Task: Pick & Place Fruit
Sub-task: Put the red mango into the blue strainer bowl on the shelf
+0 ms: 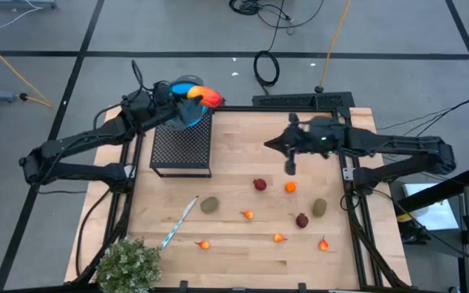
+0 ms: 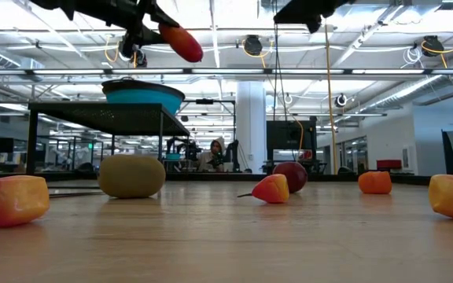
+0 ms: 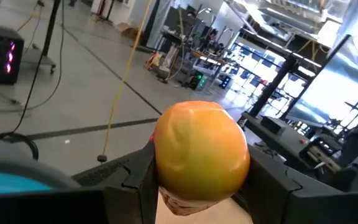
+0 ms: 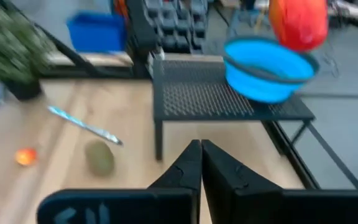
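A pale wooden surface carries a black mesh stand with a blue bowl on top. Above that bowl the left hand grips the long red-orange fruit between its fingers. The right hand hangs pinched shut and empty over the middle of the surface, well clear of an orange ball. Lying loose below: two olive-brown ovals, two dark red balls, four small orange-red bits.
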